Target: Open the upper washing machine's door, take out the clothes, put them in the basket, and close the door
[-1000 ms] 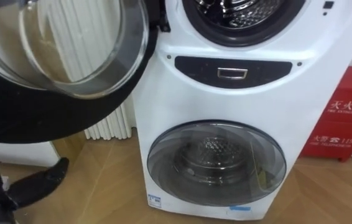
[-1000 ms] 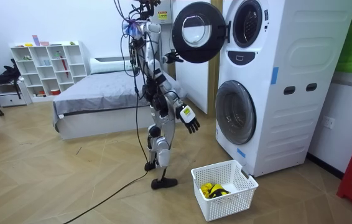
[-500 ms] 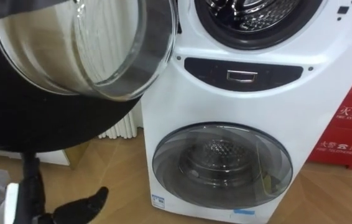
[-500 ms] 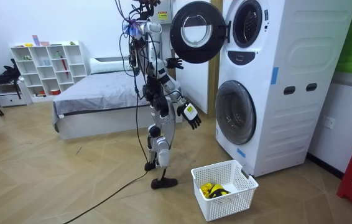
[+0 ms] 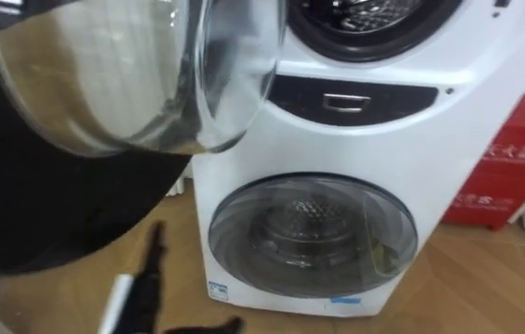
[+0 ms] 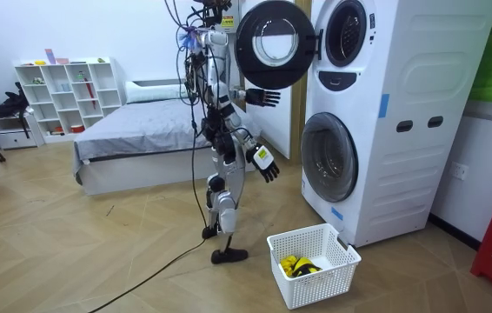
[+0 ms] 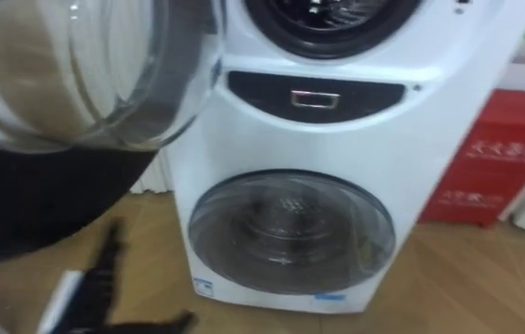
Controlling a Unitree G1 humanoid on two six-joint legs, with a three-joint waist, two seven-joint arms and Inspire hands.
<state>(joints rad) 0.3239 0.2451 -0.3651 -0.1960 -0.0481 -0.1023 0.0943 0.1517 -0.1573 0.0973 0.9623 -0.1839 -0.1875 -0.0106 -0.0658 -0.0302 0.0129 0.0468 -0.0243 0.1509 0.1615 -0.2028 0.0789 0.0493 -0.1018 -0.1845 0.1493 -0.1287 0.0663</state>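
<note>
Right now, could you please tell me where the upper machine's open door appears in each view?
Left eye view: the open door sits upper left, cut by the edges.
Right eye view: upper left again.
Room view: top centre, at the robot's head height.
Shared landmark: the closed lower door, below and right of it.

Left hand (image 5: 142, 289) forward at chest height, fingers spread; right hand (image 6: 264, 163) low, fingers relaxed.
</note>
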